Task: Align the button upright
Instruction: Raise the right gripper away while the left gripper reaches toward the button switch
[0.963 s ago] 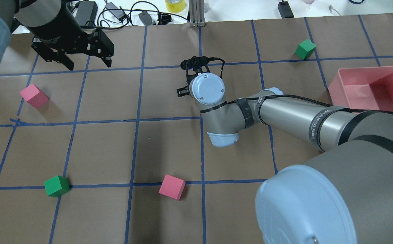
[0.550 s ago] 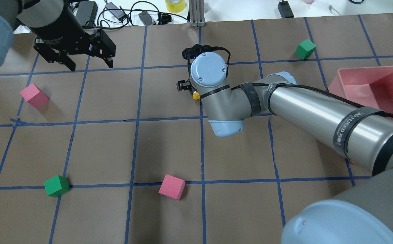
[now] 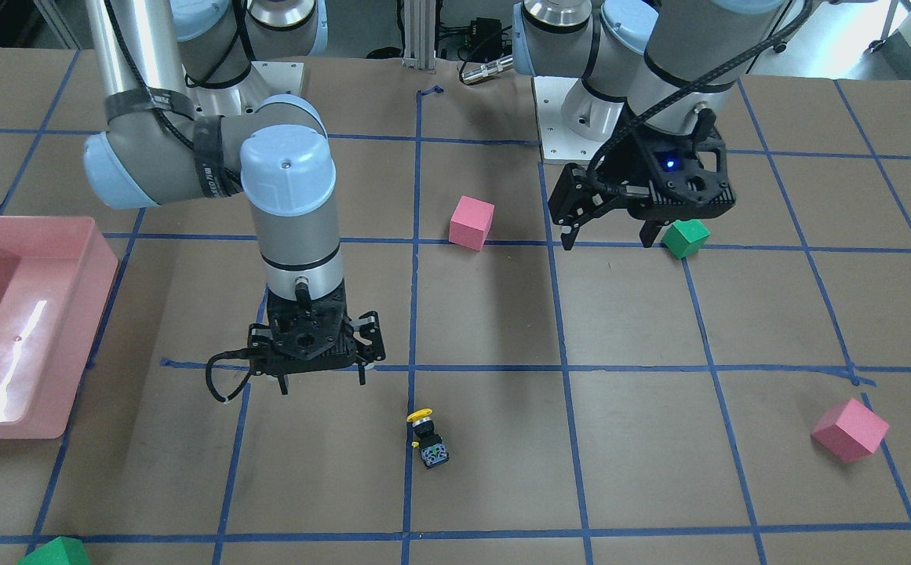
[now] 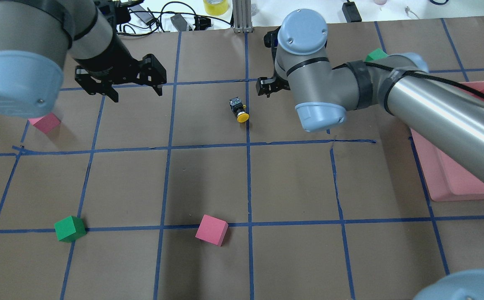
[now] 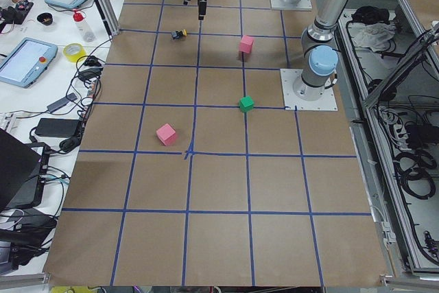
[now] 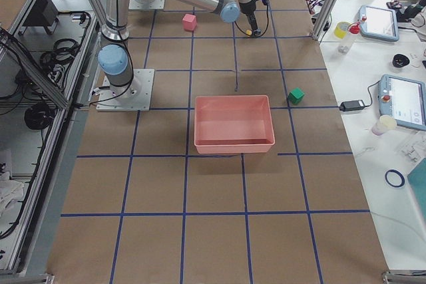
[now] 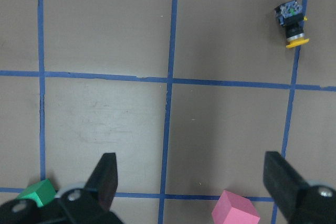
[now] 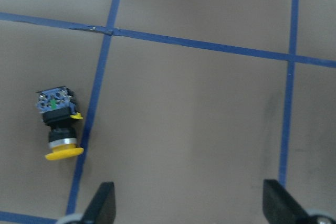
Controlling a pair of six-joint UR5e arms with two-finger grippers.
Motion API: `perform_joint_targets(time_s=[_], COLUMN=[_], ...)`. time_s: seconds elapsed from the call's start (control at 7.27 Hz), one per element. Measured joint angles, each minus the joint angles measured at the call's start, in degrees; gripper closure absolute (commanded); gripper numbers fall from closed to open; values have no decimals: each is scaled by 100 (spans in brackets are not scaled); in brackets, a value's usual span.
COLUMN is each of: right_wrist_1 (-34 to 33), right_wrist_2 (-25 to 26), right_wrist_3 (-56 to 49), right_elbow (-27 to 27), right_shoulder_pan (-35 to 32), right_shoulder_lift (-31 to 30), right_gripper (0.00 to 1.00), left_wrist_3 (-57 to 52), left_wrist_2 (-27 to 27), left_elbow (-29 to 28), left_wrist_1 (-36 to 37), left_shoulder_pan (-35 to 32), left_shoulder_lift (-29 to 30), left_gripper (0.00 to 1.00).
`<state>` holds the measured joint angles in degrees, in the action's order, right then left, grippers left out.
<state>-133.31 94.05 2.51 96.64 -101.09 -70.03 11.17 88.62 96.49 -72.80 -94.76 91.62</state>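
Note:
The button (image 4: 237, 110) lies on its side on the brown table beside a blue tape line, with its yellow cap toward the robot and its grey base away. It also shows in the front view (image 3: 427, 436), the left wrist view (image 7: 292, 24) and the right wrist view (image 8: 58, 127). My right gripper (image 3: 322, 378) is open and empty, hovering above the table to the button's right in the overhead view, where the wrist mostly hides it. My left gripper (image 4: 135, 92) is open and empty, hovering well to the button's left.
A pink bin (image 4: 446, 175) stands at the right edge under the right arm. Pink cubes (image 4: 211, 230) (image 4: 43, 123) and green cubes (image 4: 70, 228) (image 4: 376, 54) are scattered around. Cables and boxes lie beyond the table's far edge.
My right arm has swung right and back, uncovering the button, which lies about where its cap showed before. My left arm has moved right toward the centre.

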Motion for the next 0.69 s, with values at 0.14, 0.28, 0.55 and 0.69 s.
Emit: perform_joint_targets(time_s=[0.14, 0.28, 0.55, 0.69], right_wrist_1=[531, 1005, 2124, 2723], right_wrist_2=[-22, -40, -96, -145], right_wrist_3=[-180, -431, -761, -807], right_elbow=[-78, -153, -478, -761], right_shoulder_pan=[326, 638, 1099, 1237], right_shoulder_lift=[-180, -352, -684, -766], right_gripper=[0, 0, 0, 0], left_wrist_3=[359, 611, 1012, 1333], left_wrist_2=[30, 61, 222, 463], left_elbow=[386, 780, 1374, 1528], left_wrist_1=[795, 1641, 3037, 3486], left_shoulder_pan=[-290, -476, -821, -1074], left_shoulder_lift=[79, 182, 395, 528], left_gripper=[0, 0, 2, 2])
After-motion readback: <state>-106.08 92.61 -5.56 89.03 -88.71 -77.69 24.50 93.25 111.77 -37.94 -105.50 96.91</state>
